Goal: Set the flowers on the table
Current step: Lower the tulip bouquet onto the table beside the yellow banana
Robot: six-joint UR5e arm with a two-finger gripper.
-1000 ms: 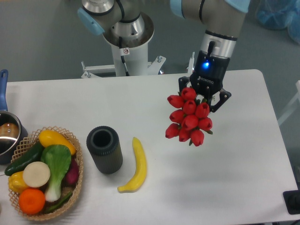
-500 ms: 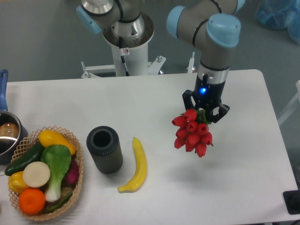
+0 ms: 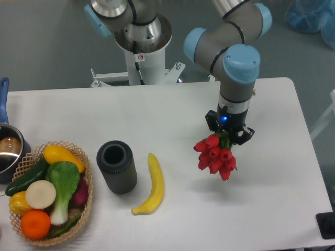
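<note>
Most of the carrying looks done, judging by where things sit: the tool (image 3: 229,134) is clenched on the stem end of the flowers (image 3: 216,156), and the red buds hang down and toward the camera beneath it, to the right of the banana (image 3: 151,184). Whether the lowest buds already touch the table (image 3: 272,198) I cannot tell; a faint shadow lies close under them, so they seem low. What is left, as I judge it, is to set the bunch down and release it. Nothing else lies on the white surface right of the banana, save a dark object (image 3: 326,225) at the near right edge. Left of the banana stands a dark cylinder (image 3: 116,167), open at the top, and further left a wicker basket (image 3: 48,191) of vegetables and a pot (image 3: 7,147). Behind the table rises the arm's pedestal (image 3: 141,49) on a grey floor.
</note>
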